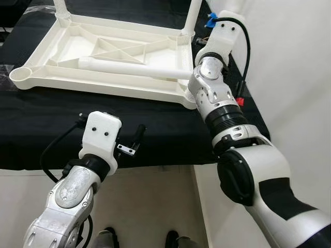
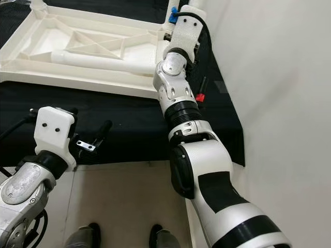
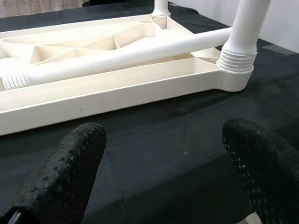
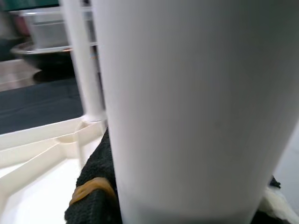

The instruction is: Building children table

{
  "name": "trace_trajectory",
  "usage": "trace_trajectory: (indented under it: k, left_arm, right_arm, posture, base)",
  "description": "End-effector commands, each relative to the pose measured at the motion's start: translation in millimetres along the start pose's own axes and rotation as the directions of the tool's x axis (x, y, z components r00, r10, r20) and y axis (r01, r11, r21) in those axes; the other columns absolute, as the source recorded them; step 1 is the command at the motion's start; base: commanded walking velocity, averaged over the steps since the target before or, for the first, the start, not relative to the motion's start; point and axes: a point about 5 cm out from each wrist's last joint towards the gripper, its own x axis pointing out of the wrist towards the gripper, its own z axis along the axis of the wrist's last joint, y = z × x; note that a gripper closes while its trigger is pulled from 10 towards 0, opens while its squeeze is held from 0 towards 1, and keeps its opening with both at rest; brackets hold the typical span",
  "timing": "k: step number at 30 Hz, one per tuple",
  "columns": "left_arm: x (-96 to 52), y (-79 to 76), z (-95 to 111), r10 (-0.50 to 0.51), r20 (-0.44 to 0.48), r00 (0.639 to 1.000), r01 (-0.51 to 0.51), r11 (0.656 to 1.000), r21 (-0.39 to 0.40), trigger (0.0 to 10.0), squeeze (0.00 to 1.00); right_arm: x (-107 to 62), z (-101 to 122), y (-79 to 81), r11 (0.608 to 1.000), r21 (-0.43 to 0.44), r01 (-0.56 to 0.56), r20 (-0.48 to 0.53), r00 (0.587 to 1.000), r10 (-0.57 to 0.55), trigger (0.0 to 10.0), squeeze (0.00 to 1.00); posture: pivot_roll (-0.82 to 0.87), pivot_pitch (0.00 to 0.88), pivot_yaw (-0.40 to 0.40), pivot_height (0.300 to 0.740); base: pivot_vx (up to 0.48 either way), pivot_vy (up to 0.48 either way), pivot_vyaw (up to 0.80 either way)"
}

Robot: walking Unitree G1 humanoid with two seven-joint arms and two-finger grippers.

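The left gripper (image 1: 132, 142) hangs nearest the robot, over the near edge of the black-covered work surface (image 1: 62, 134), its two black fingers (image 3: 70, 172) spread wide with nothing between them and only bare black cloth beneath. Below that edge lies pale floor (image 1: 150, 206), with the toes of a person's shoes just visible. Further in, the white plastic tabletop (image 1: 67, 77) lies upside down on the cloth, its ribbed underside facing up like a shallow tray. Inside that tray rests one loose table leg (image 1: 129, 68), lying flat across the ribs with its threaded end toward the robot's left and its far end toward the right rim. A round corner socket (image 1: 20, 76) at the near left corner stands unfilled. At the near right corner of the tabletop an upright leg (image 3: 243, 28) is seated in its threaded socket. Beyond it, at the far right corner, a second upright leg (image 1: 192, 18) rises, and the right gripper (image 1: 204, 41) is placed against the near right leg; in the right wrist view the leg (image 4: 187, 107) stands between the black fingers (image 4: 96, 186), pinched by them. A third leg (image 1: 61, 9) stands at the far left corner. A white wall (image 1: 289, 67) runs close along the robot's right side.
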Motion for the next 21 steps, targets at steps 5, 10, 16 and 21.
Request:
trace_trajectory:
  k: [5,10,16,21]
  left_arm:
    - [1.4,-2.0,-1,-0.006,-0.001,1.000,0.006,1.000,0.003,10.0,0.00]
    - [1.3,-3.9,-1,-0.008,0.004,1.000,0.008,1.000,-0.002,10.0,0.00]
    - [2.1,-8.5,0,-0.023,0.008,1.000,0.023,1.000,-0.022,10.0,0.00]
    - [0.5,-22.3,-1,-0.109,-0.007,0.994,0.108,0.990,-0.087,10.0,0.00]
  right_arm:
    - [-0.6,-50,-33.9,0.943,-0.227,0.243,-0.160,0.946,-0.283,10.0,0.00]
    - [-2.3,-48,-41.7,0.879,-0.261,0.398,-0.154,0.882,-0.445,10.0,0.00]
    - [-4.8,-45,-47.2,0.819,-0.238,0.523,-0.175,0.806,-0.566,10.0,0.00]
    - [-5.6,-43,-48.7,0.794,-0.230,0.563,-0.162,0.782,-0.601,10.0,0.00]
  posture:
    - [0.08,0.313,-0.147,0.740]
    - [0.08,0.312,-0.149,0.740]
    - [0.08,0.310,-0.149,0.740]
    - [0.08,0.306,-0.149,0.740]
  base:
    - [0.000,0.000,0.00]
    - [0.000,0.000,0.00]
    - [0.000,0.000,0.00]
    - [0.000,0.000,0.00]
